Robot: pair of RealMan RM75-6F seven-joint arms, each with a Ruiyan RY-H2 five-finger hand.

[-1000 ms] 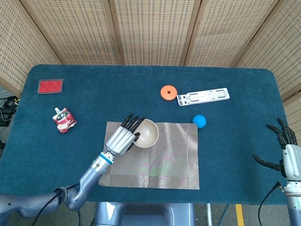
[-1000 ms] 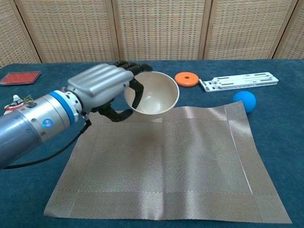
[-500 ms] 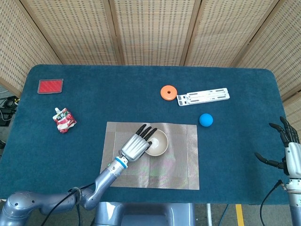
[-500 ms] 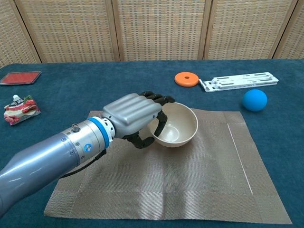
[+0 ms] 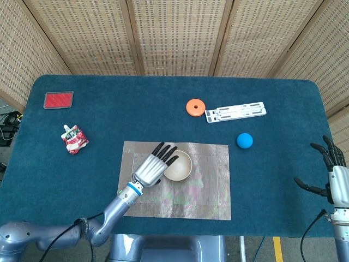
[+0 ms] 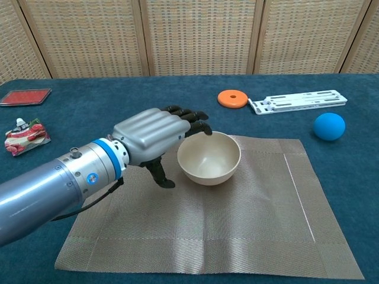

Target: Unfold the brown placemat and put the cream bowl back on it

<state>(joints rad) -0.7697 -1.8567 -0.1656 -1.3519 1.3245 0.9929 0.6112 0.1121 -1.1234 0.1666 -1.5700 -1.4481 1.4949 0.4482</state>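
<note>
The brown placemat (image 6: 237,219) lies flat and unfolded on the blue table (image 5: 136,109). The cream bowl (image 6: 209,157) stands upright on the placemat, in its far half and a little left of its middle. The left hand (image 6: 155,135) is just left of the bowl, fingers apart and holding nothing; its dark fingertips (image 6: 198,126) reach over the bowl's far-left rim, and whether they touch it cannot be told. The thumb points down toward the placemat, apart from the bowl. The right hand (image 5: 331,174) hangs spread and empty well right of the placemat, off the table's right edge. A blue ball (image 5: 245,141) lies right of the placemat's far corner.
</note>
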